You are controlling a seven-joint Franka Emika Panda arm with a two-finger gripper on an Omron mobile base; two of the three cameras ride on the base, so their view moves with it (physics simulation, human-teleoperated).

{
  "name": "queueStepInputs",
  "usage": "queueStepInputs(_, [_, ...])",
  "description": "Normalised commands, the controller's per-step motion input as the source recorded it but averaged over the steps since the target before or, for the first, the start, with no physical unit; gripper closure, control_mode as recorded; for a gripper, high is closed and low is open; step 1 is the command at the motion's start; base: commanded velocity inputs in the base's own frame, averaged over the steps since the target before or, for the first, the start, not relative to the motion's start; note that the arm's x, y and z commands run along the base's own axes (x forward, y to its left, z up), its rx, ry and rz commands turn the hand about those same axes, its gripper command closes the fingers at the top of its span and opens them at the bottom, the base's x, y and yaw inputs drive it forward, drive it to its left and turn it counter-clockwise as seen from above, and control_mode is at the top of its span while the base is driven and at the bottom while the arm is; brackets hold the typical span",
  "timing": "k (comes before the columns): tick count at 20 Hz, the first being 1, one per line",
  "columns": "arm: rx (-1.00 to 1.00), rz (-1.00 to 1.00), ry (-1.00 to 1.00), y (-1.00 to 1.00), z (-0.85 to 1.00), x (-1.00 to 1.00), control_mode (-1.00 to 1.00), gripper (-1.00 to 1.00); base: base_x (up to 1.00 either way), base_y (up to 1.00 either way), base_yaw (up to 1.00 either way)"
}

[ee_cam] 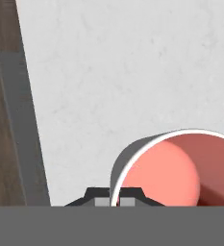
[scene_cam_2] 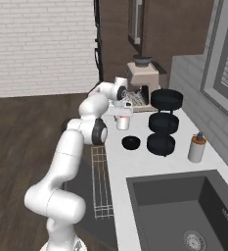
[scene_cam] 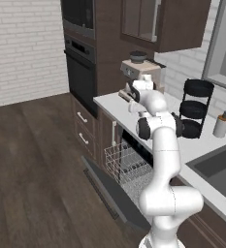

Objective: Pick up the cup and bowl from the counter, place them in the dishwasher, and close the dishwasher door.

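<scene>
The cup is a short white cylinder with a salmon-red inside and a thin hard rim; it looks light, rigid and smooth-walled, so likely slippery and best taken by pinching the wall at the rim, one finger inside and one outside; that is how the gripper has it in the hand view, its two dark tips closed on the near wall. In the right base view the cup hangs under the hand over the counter, a pale, faintly mottled, smooth slab. The bowl, small, shallow and all black, sits on the counter just in front of the cup, near the three-tier stand of round black trays. Below the counter edge the dishwasher door lies dropped open, flat and dark grey, with the silvery wire rack pulled out over it.
</scene>
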Motion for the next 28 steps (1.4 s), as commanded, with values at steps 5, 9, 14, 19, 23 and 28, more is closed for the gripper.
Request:
queueStepInputs(5, [0.04,0.01,-0.48,0.99,-0.4,-1.0,-1.0,1.0,0.0,0.0,0.0])
queueStepInputs(9, [-0.01,0.05,-0.5,0.66,-1.0,-1.0,-1.0,1.0,0.0,0.0,0.0])
queueStepInputs(14, [0.01,0.0,-0.65,0.89,-0.12,-1.0,-1.0,1.0,0.0,0.0,0.0])
queueStepInputs(19, [-0.04,0.0,-0.02,0.8,0.3,-0.98,-1.0,1.0,0.0,0.0,0.0])
queueStepInputs(23, [-0.24,-0.1,0.07,0.51,-0.39,-0.19,-1.0,1.0,0.0,0.0,0.0])
queueStepInputs(28, [-0.01,-0.5,0.13,0.11,-0.22,0.1,-1.0,1.0,0.0,0.0,0.0])
